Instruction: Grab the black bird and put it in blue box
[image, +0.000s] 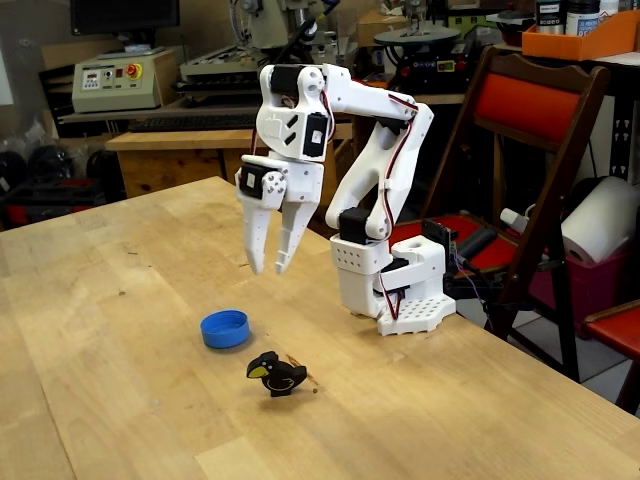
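Black bird (276, 375) stands beside blue box (224, 328) (gripper (267, 267) above).

Light wood tabletop (120, 380). The cap (224, 328) sits flat on it, the bird (276, 374) stands just right of and nearer than the cap, arm base (400, 290) well right, farther back.

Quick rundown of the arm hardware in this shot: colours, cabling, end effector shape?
White 3D-printed arm with black servo motors showing at the joints. Thin red and black wires run along the upper links down to the white base, which has a perforated foot plate. The end effector is white, with two long tapered fingers. No markings are legible.
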